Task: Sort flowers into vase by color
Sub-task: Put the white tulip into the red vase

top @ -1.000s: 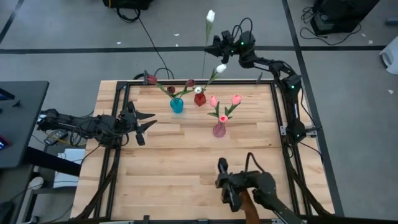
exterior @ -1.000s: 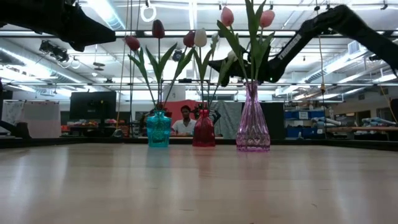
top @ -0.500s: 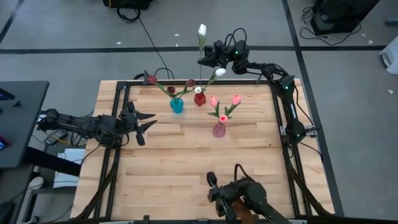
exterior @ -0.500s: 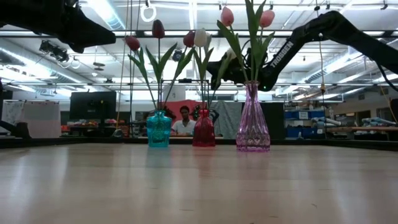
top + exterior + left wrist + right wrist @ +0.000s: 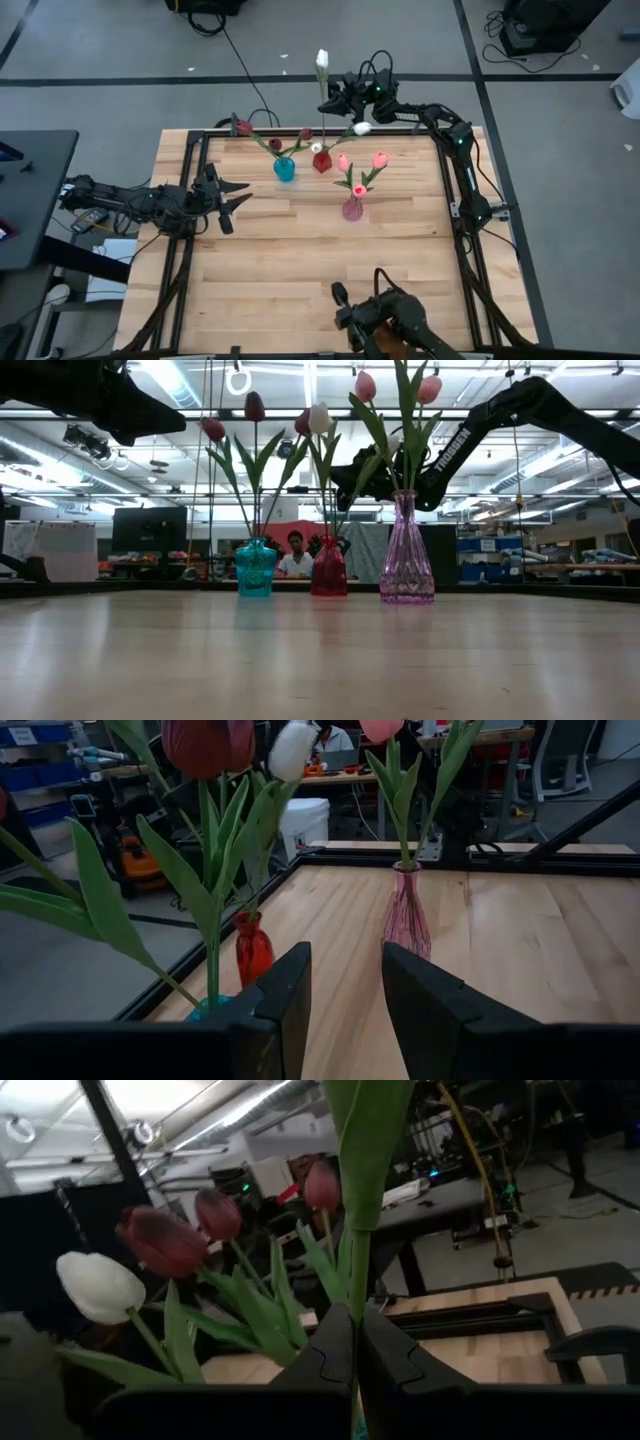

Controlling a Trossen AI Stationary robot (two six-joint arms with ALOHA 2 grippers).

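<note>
The right pincer (image 5: 343, 98) pinches a white tulip (image 5: 322, 60) by its stem above the red vase (image 5: 322, 160). The left pincer (image 5: 236, 195) waits over the counter (image 5: 300, 260) – fingers spread, holding nothing.

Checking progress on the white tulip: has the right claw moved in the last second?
Yes. In the high view the right claw, shut on the white tulip, has shifted left and toward the red vase.
</note>
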